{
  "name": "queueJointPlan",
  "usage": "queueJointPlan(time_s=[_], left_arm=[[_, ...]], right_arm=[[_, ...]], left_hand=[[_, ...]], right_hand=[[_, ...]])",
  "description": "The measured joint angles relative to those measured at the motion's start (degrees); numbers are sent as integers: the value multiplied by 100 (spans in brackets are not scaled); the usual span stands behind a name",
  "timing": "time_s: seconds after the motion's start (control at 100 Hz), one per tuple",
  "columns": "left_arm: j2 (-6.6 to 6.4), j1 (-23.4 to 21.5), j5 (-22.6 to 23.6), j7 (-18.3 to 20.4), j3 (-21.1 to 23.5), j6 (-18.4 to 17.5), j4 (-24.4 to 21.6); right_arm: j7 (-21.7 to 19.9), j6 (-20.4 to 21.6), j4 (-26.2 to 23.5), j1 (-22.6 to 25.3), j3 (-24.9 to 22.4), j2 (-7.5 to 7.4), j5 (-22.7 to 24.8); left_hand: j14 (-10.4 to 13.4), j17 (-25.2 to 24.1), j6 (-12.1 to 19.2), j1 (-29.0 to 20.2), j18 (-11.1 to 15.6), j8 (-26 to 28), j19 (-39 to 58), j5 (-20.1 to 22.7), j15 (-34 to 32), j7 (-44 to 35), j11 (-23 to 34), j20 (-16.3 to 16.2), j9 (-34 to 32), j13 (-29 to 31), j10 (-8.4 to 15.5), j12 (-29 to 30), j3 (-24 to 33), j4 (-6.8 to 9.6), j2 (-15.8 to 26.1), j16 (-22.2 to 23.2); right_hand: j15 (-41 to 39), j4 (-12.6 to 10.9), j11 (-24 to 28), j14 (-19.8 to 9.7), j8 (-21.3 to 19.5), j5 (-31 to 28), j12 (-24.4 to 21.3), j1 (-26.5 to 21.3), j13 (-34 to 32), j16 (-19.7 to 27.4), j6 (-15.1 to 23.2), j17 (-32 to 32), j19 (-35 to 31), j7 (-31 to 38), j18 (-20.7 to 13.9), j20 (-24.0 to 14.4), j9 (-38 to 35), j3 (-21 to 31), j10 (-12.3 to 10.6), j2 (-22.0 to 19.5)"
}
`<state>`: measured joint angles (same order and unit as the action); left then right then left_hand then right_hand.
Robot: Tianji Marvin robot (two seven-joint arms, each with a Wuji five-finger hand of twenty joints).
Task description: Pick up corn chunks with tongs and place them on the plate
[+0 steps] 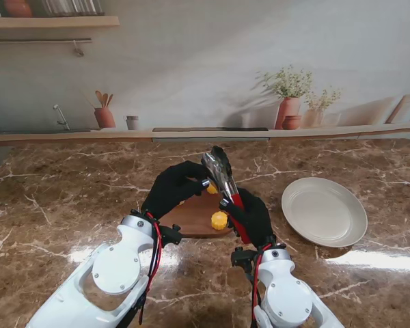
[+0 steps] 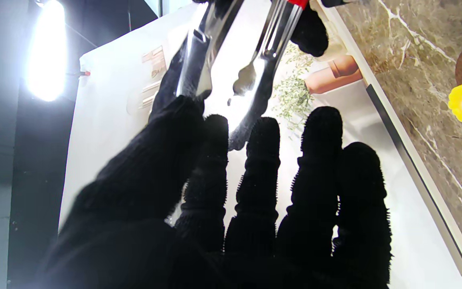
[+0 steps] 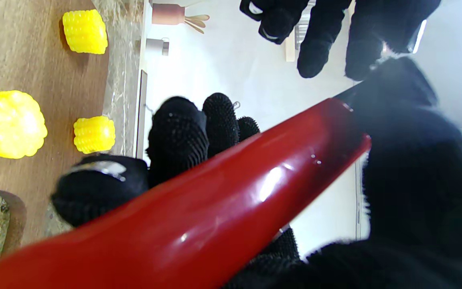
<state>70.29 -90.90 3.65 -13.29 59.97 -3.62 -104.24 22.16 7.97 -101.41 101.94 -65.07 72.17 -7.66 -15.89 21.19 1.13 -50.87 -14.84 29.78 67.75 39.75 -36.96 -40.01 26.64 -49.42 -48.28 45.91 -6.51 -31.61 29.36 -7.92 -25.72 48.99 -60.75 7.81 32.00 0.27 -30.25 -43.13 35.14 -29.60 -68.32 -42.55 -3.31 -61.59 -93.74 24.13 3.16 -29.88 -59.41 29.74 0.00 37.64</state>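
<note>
My right hand is wrapped around the red handle of the tongs, which rise from my grip and point away from me, tips up off the desk. In the right wrist view that red handle runs thick across my palm with my fingers curled over it. My left hand reaches in from the left, fingers stretched toward the steel end of the tongs; in the left wrist view my thumb lies against one steel arm while the other fingers are spread and straight, closing on nothing. The two steel arms stand apart there, with nothing between them.

The corn chunks are on the wooden board between my hands. One corn chunk sits at the board's near-right part, just beside my right hand. A second chunk shows farther from me, by my left fingertips. The right wrist view shows three chunks on the wood: a large near one, a small one and another farther along.

The white plate lies on the desk to the right of the board, apart from it, and holds nothing.
</note>
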Motion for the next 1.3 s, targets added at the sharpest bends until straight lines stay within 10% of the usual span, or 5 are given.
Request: queueJointPlan(time_s=[0.22, 0.4, 0.66, 0.94, 1.3], left_arm=[[-32, -37, 52, 45, 91, -20, 56], [-22, -194, 147, -93, 281, -55, 59], [-19, -562, 172, -329, 550, -404, 56], [-56, -835, 162, -180, 791, -658, 101], [-130, -906, 91, 70, 899, -811, 163]], right_arm=[[12, -35, 64, -15, -60, 0, 147], [182, -276, 279, -66, -117, -20, 1869], [167, -331, 483, -140, -318, -128, 2241], [218, -770, 781, -95, -735, -422, 4973], [-996, -1181, 398, 516, -1433, -803, 5977]], left_hand=[[-1, -335, -243, 622, 90, -91, -208, -102, 195, 658, -53, 67, 471, -294, -21, 162, 9, 61, 144, -87], [-1, -538, -301, 810, 147, -188, -346, -167, 276, 742, -63, 71, 549, -576, -23, 211, 5, 120, 371, -145], [-1, -628, -367, 799, 167, -147, -436, -167, 288, 864, -167, 73, 638, -701, -29, 215, -598, 244, 726, -233], [-1, -755, -381, 801, 188, -147, -523, -167, 420, 980, -178, 73, 637, -829, -34, 265, -804, 309, 965, -288], [-1, -832, -431, 789, 215, -147, -600, -167, 432, 1063, -251, 74, 704, -913, -74, 267, -1200, 362, 1077, -348]], right_hand=[[-149, 6, -8, -8, 248, 0, 0, 314, -72, -10, -15, -131, -44, 0, -12, 56, -36, 502, 9, -87], [-244, 7, -8, -8, 537, 10, 0, 654, -124, -55, -206, -194, -62, -63, -16, 57, -34, 955, 109, -229], [-578, 12, -5, -8, 679, 11, 0, 834, -139, -65, -222, -243, -188, 62, -22, 59, -39, 1353, 128, -370], [-960, 12, 68, -126, 817, 61, 72, 1052, -141, -66, -226, -296, -287, 86, -174, -14, -54, 1518, 119, -434], [-1206, 12, 137, -242, 966, 239, 209, 1270, -140, -66, -353, -330, -344, 111, -305, -151, -34, 1625, 104, -651]])
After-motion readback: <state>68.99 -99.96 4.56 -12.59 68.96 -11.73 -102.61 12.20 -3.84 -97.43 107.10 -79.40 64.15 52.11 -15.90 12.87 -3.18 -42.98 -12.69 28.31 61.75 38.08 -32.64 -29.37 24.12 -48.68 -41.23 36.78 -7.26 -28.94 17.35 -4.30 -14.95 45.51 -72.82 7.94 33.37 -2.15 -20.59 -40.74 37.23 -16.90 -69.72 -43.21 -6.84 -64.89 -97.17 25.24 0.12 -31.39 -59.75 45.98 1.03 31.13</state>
